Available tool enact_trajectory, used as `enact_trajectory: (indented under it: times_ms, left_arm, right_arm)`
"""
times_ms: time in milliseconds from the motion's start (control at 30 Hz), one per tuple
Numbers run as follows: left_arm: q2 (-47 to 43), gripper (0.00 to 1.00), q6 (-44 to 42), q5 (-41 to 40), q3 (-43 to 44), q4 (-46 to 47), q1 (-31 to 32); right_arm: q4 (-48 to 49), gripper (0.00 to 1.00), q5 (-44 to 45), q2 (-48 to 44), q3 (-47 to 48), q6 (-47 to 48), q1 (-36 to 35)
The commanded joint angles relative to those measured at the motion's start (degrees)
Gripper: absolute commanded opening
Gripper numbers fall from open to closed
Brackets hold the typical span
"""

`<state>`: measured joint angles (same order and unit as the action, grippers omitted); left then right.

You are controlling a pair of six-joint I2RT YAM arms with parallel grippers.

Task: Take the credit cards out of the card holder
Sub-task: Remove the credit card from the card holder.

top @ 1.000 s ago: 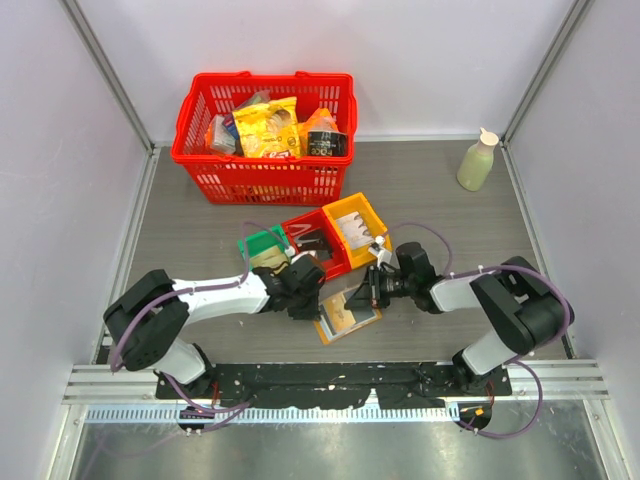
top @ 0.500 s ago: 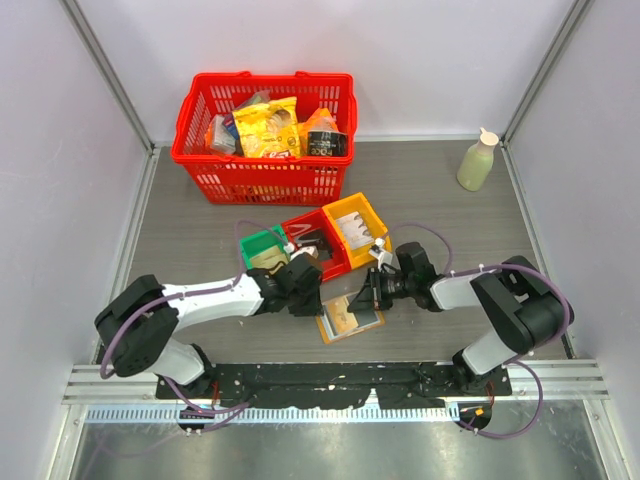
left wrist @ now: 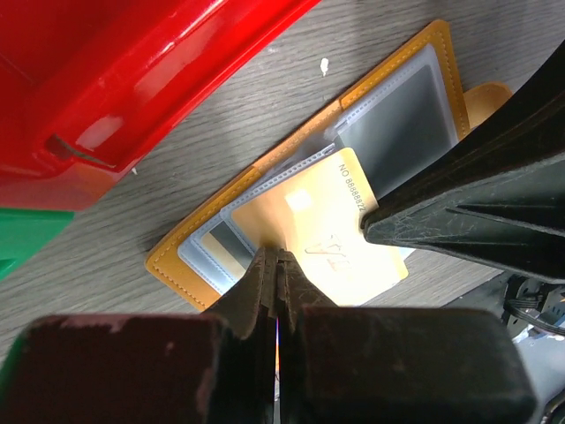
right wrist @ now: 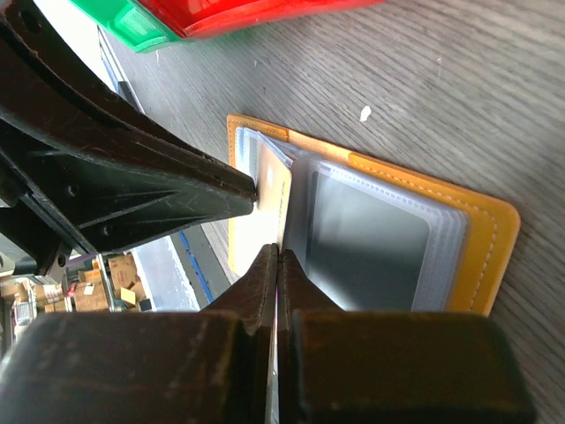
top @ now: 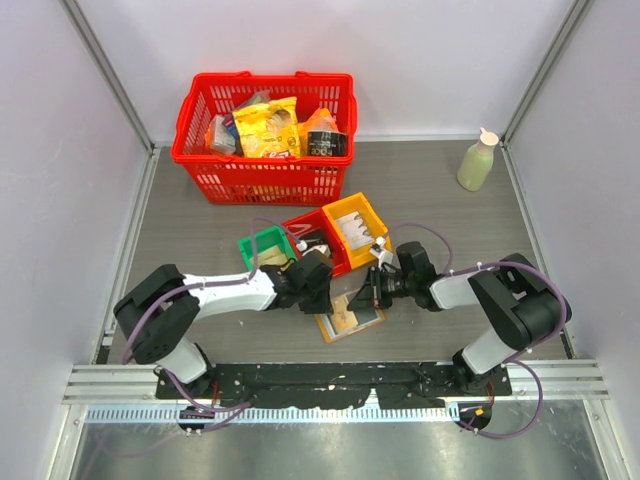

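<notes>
Open tan-orange rectangular card holder (top: 347, 319) with grey clear plastic sleeves lies flat on the grey wood-grain table (top: 430, 190), just in front of the red plastic bin (left wrist: 132, 71). A flat cream card (left wrist: 342, 231) sticks partway out of a sleeve. Left gripper (left wrist: 276, 261): fingers pressed together, tips on the card's edge, not clamped around it. Right gripper (right wrist: 277, 256): fingers together, tips touching the same card beside the sleeves.
</notes>
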<state>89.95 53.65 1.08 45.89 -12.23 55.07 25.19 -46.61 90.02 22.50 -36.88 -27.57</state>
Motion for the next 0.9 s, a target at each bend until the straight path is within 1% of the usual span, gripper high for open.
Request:
enact_trajectory:
  times_ms: [0, 200, 433, 533, 567, 600, 700, 767, 867]
  left_arm:
    - [2.42, 0.0, -0.39, -0.64, 0.78, -2.09, 0.39]
    - [2.77, 0.0, 0.23, -2.66, 0.43, -3.24, 0.39]
    - [2.51, 0.0, 0.32, -3.1, 0.17, -3.59, 0.39]
    - [2.33, 0.0, 0.32, -3.28, 0.17, -3.68, 0.39]
    - [2.42, 0.0, 0.32, -3.28, 0.17, -3.68, 0.39]
    - [2.42, 0.0, 0.32, -3.28, 0.17, -3.59, 0.39]
    - [2.16, 0.0, 0.32, -3.28, 0.08, -3.59, 0.39]
    - [2.07, 0.0, 0.32, -3.37, -0.01, -3.5, 0.39]
    - [2.33, 0.0, 0.4, -3.19, -0.01, -3.15, 0.39]
  right_arm:
    - [2.06, 0.05, -0.06, -1.25, 0.09, -0.56, 0.85]
    - [2.32, 0.12, -1.55, -3.18, 0.09, -1.52, 1.56]
    - [3.72, 0.14, -2.69, -3.8, -0.27, -2.75, 2.17]
    - [4.78, 0.09, -2.96, -3.62, -0.62, -3.37, 2.35]
    - [4.95, 0.03, -2.96, -3.53, -0.7, -3.37, 2.26]
    - [5.13, 0.01, -3.05, -3.36, -0.7, -3.46, 2.35]
    - [5.22, 0.01, -2.96, -3.01, -0.79, -3.37, 2.26]
    - [4.87, 0.04, -2.7, -2.74, -0.79, -3.2, 2.35]
    - [3.12, 0.19, -0.95, -2.65, -0.36, -1.97, 2.0]
